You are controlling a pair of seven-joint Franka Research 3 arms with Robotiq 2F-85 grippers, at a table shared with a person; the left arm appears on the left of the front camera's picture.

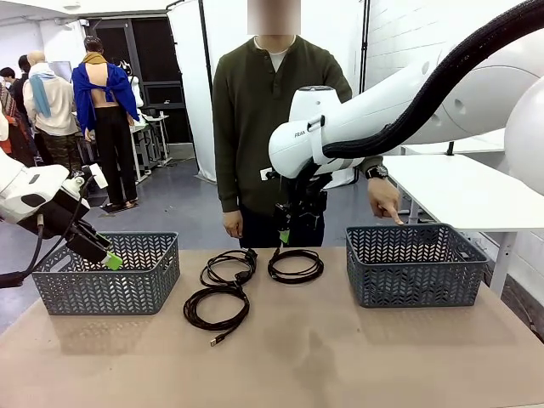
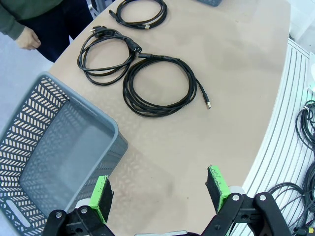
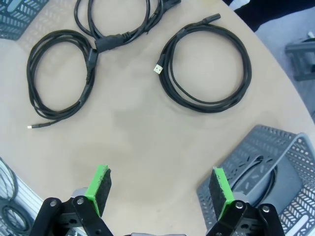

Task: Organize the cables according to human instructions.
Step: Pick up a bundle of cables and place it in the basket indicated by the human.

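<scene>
A: The left basket (image 1: 102, 289) is the marker. What is at it?

B: The left gripper (image 2: 158, 191) hangs above one corner of it. Fingers spread wide, nothing between them, touching nothing.

A: And rightward from the basket?

B: Three of the cables lie flat on the worktop (image 1: 340, 365). Closest to the basket is the front coil (image 2: 129, 93), its USB end trailing away from the basket. Just behind it is the plug coil (image 2: 81, 61); the two meet at one edge. Farther right, apart from both, is the third coil (image 3: 206, 105).

A: Which arm is placed for that one?

B: The right gripper (image 3: 159, 189), clearly. From the front it hangs just above the third coil, clear of it. From its wrist the coil lies ahead of the fingers, skewed toward the finger on the picture's right. The coil is round, so it has no real long axis. Fingers fully spread, empty.

A: Farthest from the left basket?

B: The right basket (image 1: 408, 276), with the person's hand (image 1: 384, 202) pointing down at its far rim. A dark loop (image 3: 273, 172) inside looks like the fourth cable, not certain. Judgement: the third coil goes there next.
</scene>
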